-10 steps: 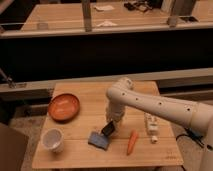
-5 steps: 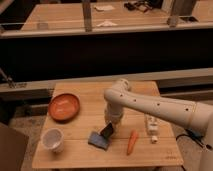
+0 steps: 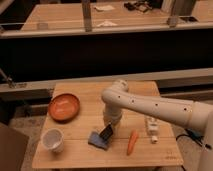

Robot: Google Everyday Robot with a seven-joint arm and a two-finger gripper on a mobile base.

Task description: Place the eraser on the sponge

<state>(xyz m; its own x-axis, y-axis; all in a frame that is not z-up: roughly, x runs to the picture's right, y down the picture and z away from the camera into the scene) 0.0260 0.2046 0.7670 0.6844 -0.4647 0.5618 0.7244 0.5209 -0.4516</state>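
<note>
The blue-grey sponge (image 3: 96,140) lies flat on the wooden table (image 3: 85,112), near the front middle. The black eraser (image 3: 106,132) is held tilted above the sponge's right end, not yet touching it. My gripper (image 3: 107,128) comes down from the white arm (image 3: 145,105) right over the eraser and seems to hold it. The arm's wrist is above the fingers.
An orange plate (image 3: 64,106) sits at the table's left, and a white cup (image 3: 52,139) stands in front of it. An orange carrot (image 3: 132,141) lies right of the sponge. A white bottle-like item (image 3: 151,128) lies near the right edge.
The gripper with the eraser has shifted slightly left towards the sponge. Nothing else on the table has moved.
</note>
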